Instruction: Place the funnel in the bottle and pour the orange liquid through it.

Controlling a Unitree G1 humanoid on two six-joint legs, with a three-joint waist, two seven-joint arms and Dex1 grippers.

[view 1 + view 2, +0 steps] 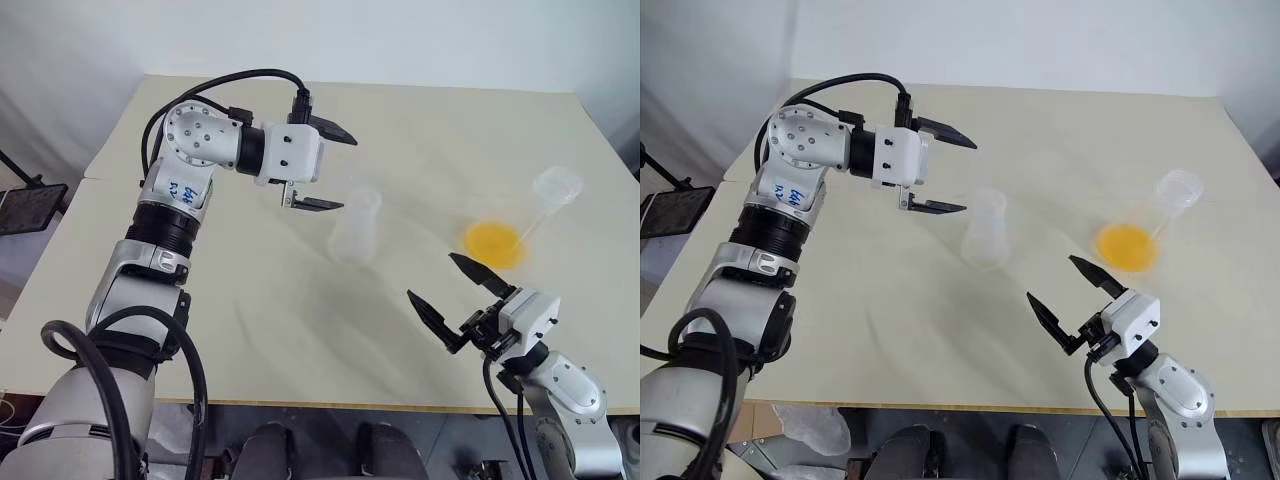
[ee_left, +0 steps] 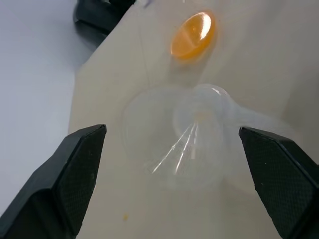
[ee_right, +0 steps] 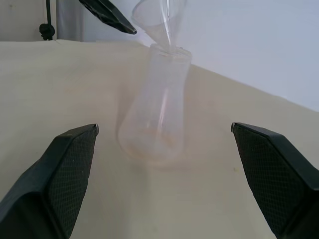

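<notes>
My wide-open, empty right gripper (image 1: 462, 298) sits nearer the flask of translucent orange liquid (image 1: 494, 243), which leans at one o'clock, neck tilted away rightward.

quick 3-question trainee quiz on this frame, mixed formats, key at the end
1. True or false: the funnel sits in the mouth of the bottle.
2. Where is the orange liquid? A) in the bottle B) in the conical flask on the robot's right C) spilled on the table
3. Fill in: the jaws of the left gripper are ____ around the funnel.

Key: 1 true; 2 B; 3 open. The right gripper also stands open, holding nothing.
</notes>
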